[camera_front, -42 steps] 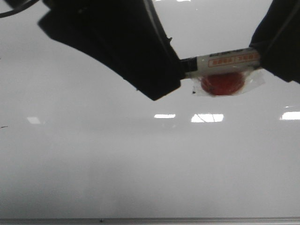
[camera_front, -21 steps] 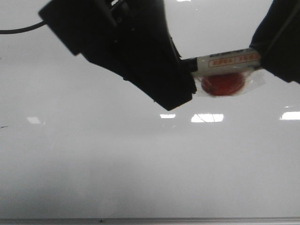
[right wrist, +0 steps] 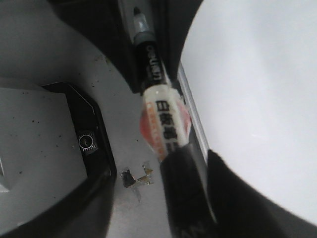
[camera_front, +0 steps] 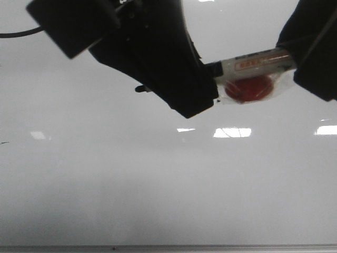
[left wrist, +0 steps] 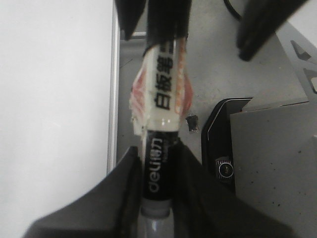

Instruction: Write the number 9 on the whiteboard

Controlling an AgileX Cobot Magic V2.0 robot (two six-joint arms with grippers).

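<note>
The whiteboard [camera_front: 158, 179] fills the front view, glossy pale grey with bright light reflections; no number 9 shows on it. A marker [camera_front: 253, 64] with a white labelled barrel and a black cap end hangs slightly tilted above the board, with a red disc [camera_front: 250, 88] taped under it. My left gripper [camera_front: 208, 84] is shut on the black cap end [left wrist: 157, 168]. My right gripper [camera_front: 295, 60] is open around the other end of the barrel [right wrist: 166, 121]. The left gripper [left wrist: 158, 166] and right gripper [right wrist: 190, 161] face each other along the marker.
The board's thin metal edge strip [camera_front: 168, 246] runs along the near side and also shows in the left wrist view [left wrist: 113, 99]. A tiny dark scratch [camera_front: 4, 142] sits at the far left. A dark and grey housing [left wrist: 257, 148] and tape scraps [right wrist: 133, 176] lie beside the board.
My left arm has moved only a little, still on the cap end. The marker's right end and my right gripper have risen a little, so the marker tilts slightly.
</note>
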